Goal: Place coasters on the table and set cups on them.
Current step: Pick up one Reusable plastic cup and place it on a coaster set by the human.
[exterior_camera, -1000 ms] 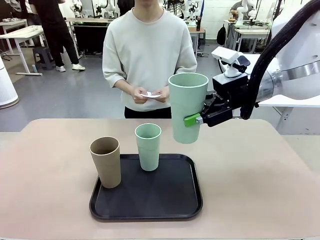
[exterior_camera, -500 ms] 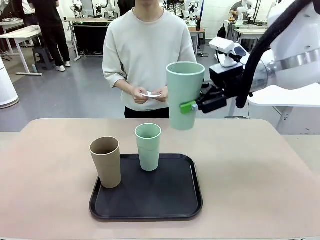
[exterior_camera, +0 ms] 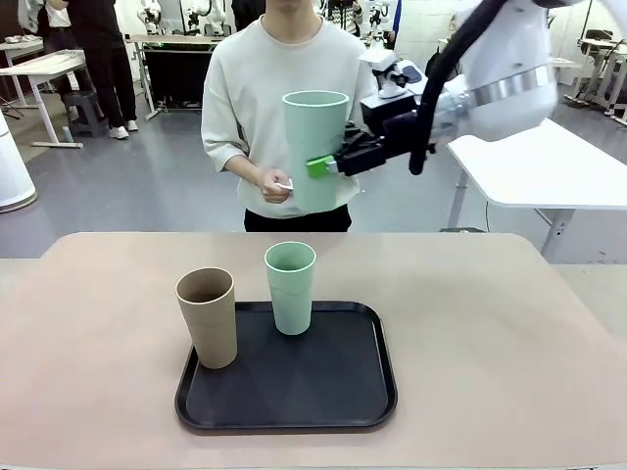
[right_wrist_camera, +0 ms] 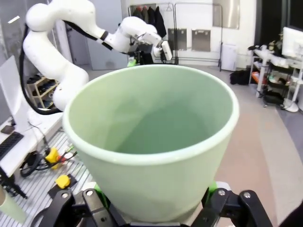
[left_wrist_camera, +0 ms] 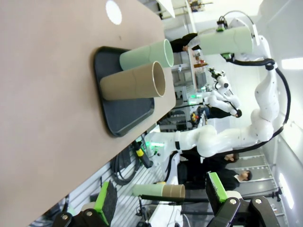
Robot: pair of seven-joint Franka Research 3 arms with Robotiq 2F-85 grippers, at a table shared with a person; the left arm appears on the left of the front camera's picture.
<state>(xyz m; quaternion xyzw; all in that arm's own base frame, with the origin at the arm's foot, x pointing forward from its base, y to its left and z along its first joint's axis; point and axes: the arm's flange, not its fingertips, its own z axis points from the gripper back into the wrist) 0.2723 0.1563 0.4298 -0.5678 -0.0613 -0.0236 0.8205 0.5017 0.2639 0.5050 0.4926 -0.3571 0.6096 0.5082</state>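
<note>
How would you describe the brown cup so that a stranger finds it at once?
Find the black tray on the beige table. On its left edge stands the brown cup, tall and handleless; the cup beside it is mint green.

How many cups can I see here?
5: one green cup held up by the right gripper; another green cup on the black tray; a brown cup on the tray's left side; a green and a brown one on the slatted metal surface. None seems hidden.

Left cup (exterior_camera: 207, 318) and rear cup (exterior_camera: 291, 289) stand on tray (exterior_camera: 323, 392), third cup (exterior_camera: 313, 127) above.
</note>
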